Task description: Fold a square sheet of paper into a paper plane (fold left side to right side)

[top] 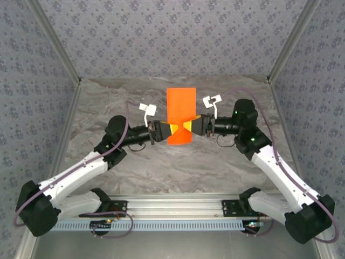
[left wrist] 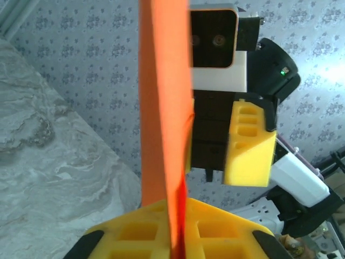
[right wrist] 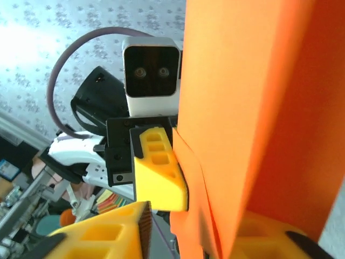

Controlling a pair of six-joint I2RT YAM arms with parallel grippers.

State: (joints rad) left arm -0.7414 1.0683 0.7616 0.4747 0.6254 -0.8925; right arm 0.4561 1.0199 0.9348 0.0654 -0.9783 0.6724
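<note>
Top external view: the left gripper (top: 173, 130) and the right gripper (top: 194, 128) meet nose to nose just above the centre of the frame, with the square sheet of paper (top: 180, 108) between them as a tall orange rectangle, lifted off the table (top: 135, 172) as far as I can judge. The left wrist view shows the left one clenched on the sheet, which rises edge-on from between its yellow fingers (left wrist: 135, 234). The right one straddles the paper, but a gap shows beside its near finger (right wrist: 108, 234), so I cannot tell whether it grips. The paper looks very light, thin and fairly stiff; it will likely buckle or slip if pulled hard, and any pinch leaves a crease. It seems best taken near an edge or along the existing crease, gently, with both holds level. The upper part stands free above the fingers. There is bare table on all sides, and the patterned walls (top: 172, 38) stand well apart.
</note>
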